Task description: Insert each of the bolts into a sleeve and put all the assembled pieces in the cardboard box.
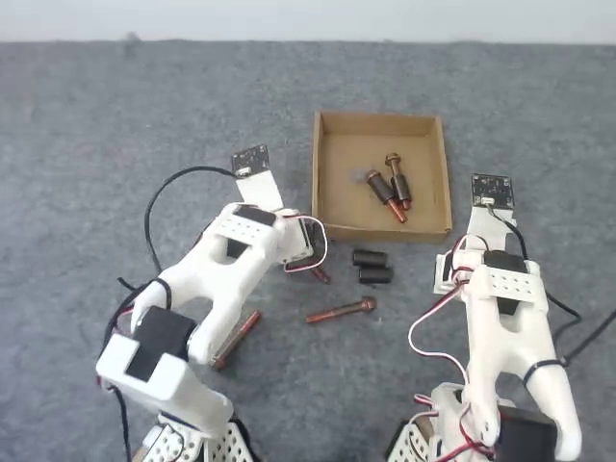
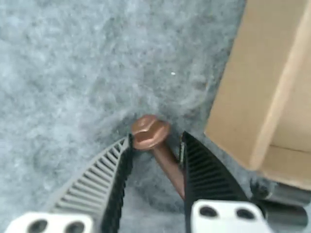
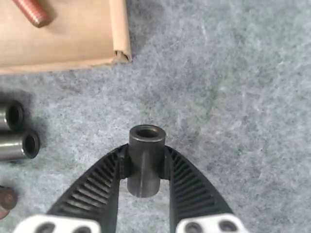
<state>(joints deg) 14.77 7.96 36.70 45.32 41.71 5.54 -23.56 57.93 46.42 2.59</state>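
Right jaws clamp sleeve [image 3: 145, 160], left jaws surround bolt [image 2: 149, 132]; high view: 2 boxed assemblies [image 1: 382, 190].

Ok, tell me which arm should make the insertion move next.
Left, probably: the left gripper is open around a bolt, and the right gripper holds a sleeve with its bore open, a steady target.

Finishes on the fuzzy cloth counter [image 1: 115, 125]
The bolt [image 2: 150, 132] is finished in dull coppery metal, the sleeve [image 3: 145, 160] in dark smooth metal; the cardboard box [image 1: 319, 173] is left matt.
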